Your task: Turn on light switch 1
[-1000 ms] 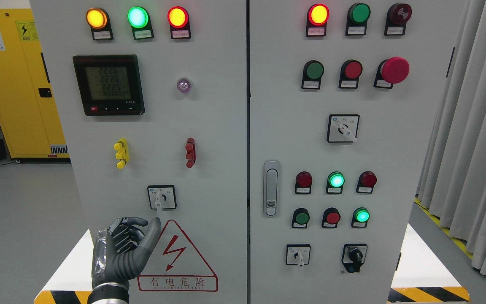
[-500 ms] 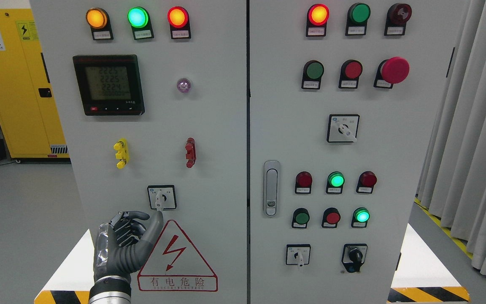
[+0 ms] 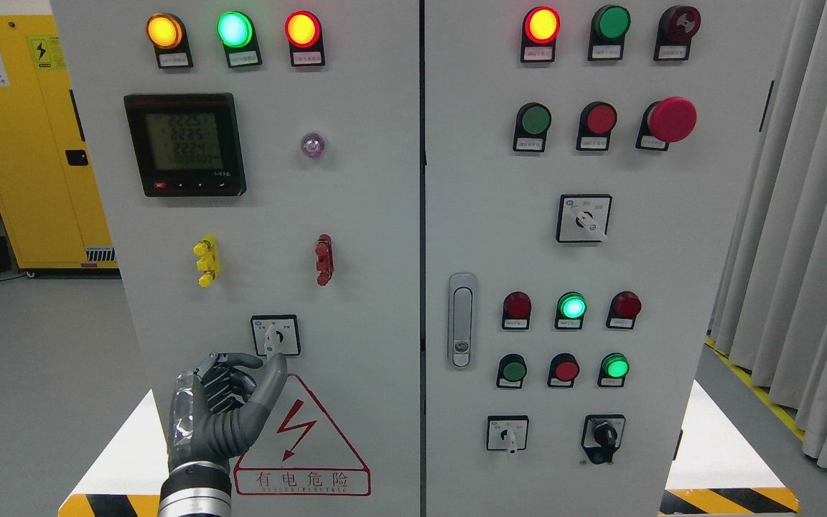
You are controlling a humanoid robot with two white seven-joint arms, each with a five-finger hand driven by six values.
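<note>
Now, line by line:
Left hand: comes up from the lower left in front of the left door of the cabinet, palm toward the panel, thumb raised, the other fingers loosely curled and holding nothing.
Thumb tip: right at the lower edge of the switch, at the bottom of its white handle; I cannot tell if it touches.
Switch: a small rotary selector on a square plate, low on the left door, just above the warning triangle; its handle points down.
Above the switch: a yellow handle and a red handle, well apart, then the meter.
Top row, left door: amber, green and red lamps, all lit.
Right hand: out of view.
</note>
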